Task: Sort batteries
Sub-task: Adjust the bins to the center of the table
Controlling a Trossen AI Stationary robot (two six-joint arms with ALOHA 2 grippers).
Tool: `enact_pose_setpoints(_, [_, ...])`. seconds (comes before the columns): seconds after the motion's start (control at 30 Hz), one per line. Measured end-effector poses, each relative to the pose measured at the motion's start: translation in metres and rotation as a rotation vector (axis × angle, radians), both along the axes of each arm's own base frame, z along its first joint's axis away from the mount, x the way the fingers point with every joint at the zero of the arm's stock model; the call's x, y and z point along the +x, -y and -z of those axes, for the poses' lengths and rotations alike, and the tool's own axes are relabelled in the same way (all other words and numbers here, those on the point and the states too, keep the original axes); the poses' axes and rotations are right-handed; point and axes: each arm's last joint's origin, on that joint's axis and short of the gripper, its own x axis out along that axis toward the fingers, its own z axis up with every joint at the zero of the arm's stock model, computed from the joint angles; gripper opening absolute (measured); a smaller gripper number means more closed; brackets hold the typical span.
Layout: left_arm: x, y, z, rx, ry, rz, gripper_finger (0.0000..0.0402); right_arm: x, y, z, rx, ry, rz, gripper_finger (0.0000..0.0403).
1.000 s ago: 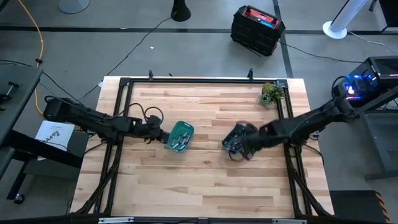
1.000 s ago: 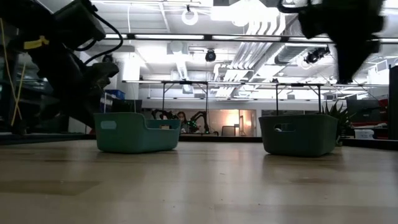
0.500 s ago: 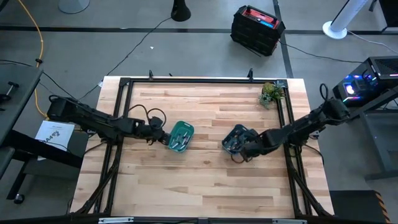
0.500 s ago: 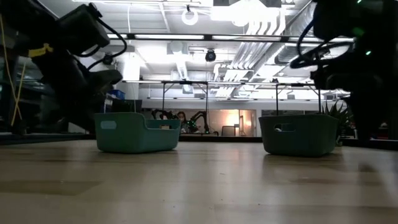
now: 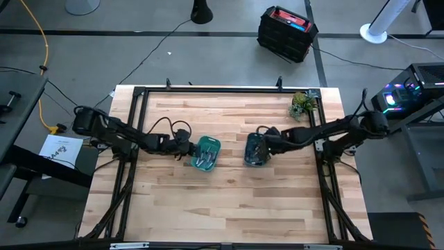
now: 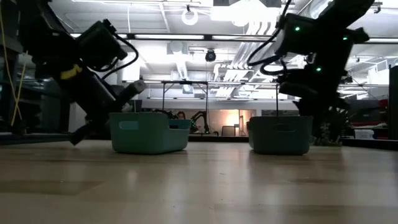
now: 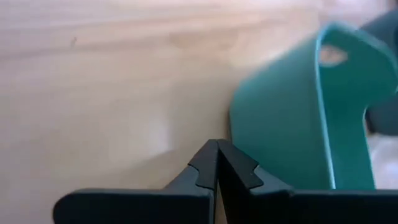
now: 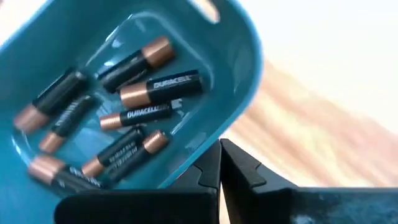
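Note:
Two small teal bins stand near the table's middle. The left bin (image 5: 206,153) (image 7: 280,118) holds silvery-grey batteries (image 5: 202,160). The right bin (image 5: 254,149) (image 8: 242,56) holds several black-and-copper batteries (image 8: 146,87). My left gripper (image 5: 189,148) (image 7: 216,144) is shut and low at the left bin's left side. My right gripper (image 5: 266,141) (image 8: 219,144) is shut at the right bin's right side. In the low view both bins (image 6: 149,132) (image 6: 280,134) rest flat on the wood. My left gripper has its shut fingertips against the outer wall (image 7: 239,134) of the left bin, on the side facing the table's left edge. It comes in slanting down from the left. The bin stands flat on the table. My right gripper has its shut fingertips against the rounded outer wall (image 8: 202,158) of the right bin, just below the rim, on the side facing the table's right edge. It comes in from the right, slanting down. The bin stays on the table.
A small potted plant (image 5: 300,104) stands at the far right corner. Black frame rails (image 5: 139,125) (image 5: 320,125) run along the table's left and right sides. Bare wood (image 5: 229,208) spreads toward the near edge.
My right gripper has come off the top of the right bin, dropped to its right side and gone left; that bin has slid left and turned. My left gripper has gone right, and the left bin has slid right. The bins stand closer together.

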Motion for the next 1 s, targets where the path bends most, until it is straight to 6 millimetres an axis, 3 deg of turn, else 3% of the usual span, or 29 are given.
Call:
enact_pose_setpoints(0.4, [0.018, -0.026, 0.002, 0.01, 0.172, -0.159, 0.0, 0.015, 0.033, -0.007, -0.051, 0.161, 0.003, 0.0])
enact_pose_setpoints(0.63, [0.027, -0.039, -0.015, 0.084, 0.201, -0.076, 0.0, 0.016, 0.039, -0.008, -0.065, 0.175, -0.002, 0.0])
enact_pose_setpoints(0.8, [0.011, -0.042, -0.024, 0.059, 0.057, 0.099, 0.0, 0.009, 0.038, -0.005, -0.047, 0.103, 0.001, 0.0])
enact_pose_setpoints(1.0, [-0.021, -0.015, -0.024, -0.006, -0.241, 0.358, 0.0, 0.006, 0.021, -0.002, 0.041, 0.046, -0.081, 0.0])
